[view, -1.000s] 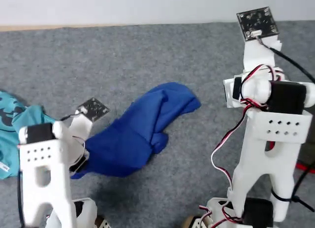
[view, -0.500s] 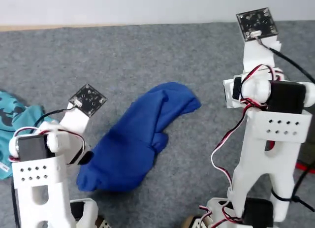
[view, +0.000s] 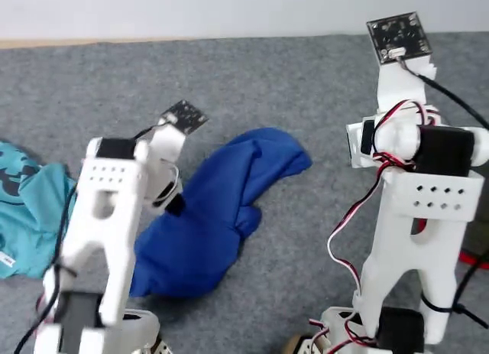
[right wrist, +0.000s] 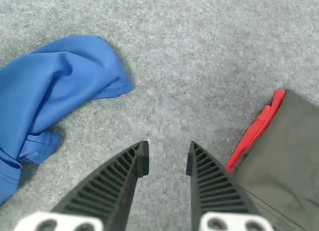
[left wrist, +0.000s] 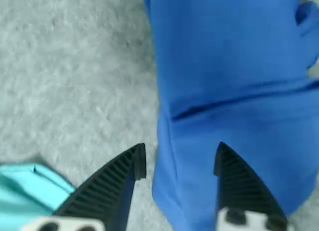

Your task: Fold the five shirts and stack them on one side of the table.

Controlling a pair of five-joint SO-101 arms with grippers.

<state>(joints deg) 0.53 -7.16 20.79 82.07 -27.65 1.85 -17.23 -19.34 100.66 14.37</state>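
A crumpled blue shirt lies in the middle of the grey table. My left gripper hovers open above the shirt's left edge, one finger over cloth, the other over bare table, nothing held. The left arm stands at the shirt's left side. My right gripper is open above bare table, apart from the blue shirt and from an olive shirt with red cloth showing at its edge. The right arm stands upright at the right.
A teal shirt lies at the table's left edge, its corner close to my left gripper. A sliver of red cloth peeks out behind the right arm. Bare grey table stretches across the far side.
The left arm has swung from the near-left corner of the blue shirt up and right along its left edge. That corner of the shirt lies on the table. The right arm kept still.
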